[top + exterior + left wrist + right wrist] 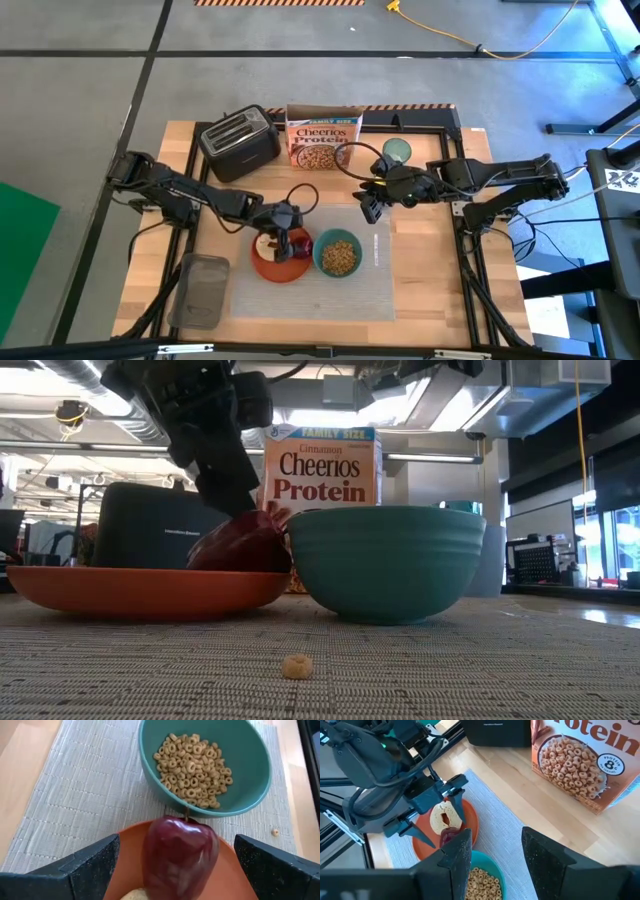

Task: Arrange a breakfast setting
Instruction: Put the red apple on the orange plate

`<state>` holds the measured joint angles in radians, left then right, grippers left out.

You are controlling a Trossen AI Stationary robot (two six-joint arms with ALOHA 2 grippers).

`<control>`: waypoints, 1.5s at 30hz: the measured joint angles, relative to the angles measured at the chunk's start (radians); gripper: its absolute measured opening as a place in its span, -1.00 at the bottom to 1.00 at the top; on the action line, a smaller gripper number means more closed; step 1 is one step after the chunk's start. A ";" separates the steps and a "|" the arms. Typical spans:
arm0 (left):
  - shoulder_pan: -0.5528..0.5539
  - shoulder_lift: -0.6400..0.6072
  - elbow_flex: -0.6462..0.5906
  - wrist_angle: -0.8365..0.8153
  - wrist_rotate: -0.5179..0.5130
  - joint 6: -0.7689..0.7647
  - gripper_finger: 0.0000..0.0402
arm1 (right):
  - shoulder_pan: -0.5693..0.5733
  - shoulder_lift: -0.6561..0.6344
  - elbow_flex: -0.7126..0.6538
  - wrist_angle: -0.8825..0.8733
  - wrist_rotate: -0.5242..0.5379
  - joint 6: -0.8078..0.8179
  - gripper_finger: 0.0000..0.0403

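Observation:
The pale ribbed placemat (310, 285) carries the orange plate (268, 266) and the teal bowl (338, 256), which holds cereal rings. A dark red apple (180, 852) lies on its side on the plate, stem toward the bowl, next to a bagel half (441, 817). My left gripper (177, 840) is open just above the plate, one finger on either side of the apple, apart from it. My right gripper (495, 857) is open and empty above the placemat's far right part. The green tumbler (397, 150) stands at the far side.
A black toaster (238, 143) and an orange Cheerios box (322, 140) stand at the table's far edge. A grey tray (200, 290) lies at the near left. One loose cereal ring (296, 666) lies on the placemat near the bowl.

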<state>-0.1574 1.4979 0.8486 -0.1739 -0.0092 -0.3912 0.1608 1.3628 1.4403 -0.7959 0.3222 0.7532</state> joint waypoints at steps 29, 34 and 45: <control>-0.031 0.158 0.252 -0.301 0.020 0.027 0.79 | 0.002 0.000 0.000 -0.031 -0.011 0.003 -0.18; -0.029 0.213 0.252 -0.281 0.049 0.026 0.79 | 0.002 0.000 0.000 -0.032 -0.011 0.003 -0.18; -0.025 0.251 0.251 -0.281 0.047 0.020 0.70 | 0.002 0.000 0.000 -0.045 -0.025 0.012 -0.18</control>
<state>-0.1821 1.7485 1.0992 -0.4545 0.0378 -0.3711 0.1631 1.3628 1.4406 -0.8410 0.2968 0.7654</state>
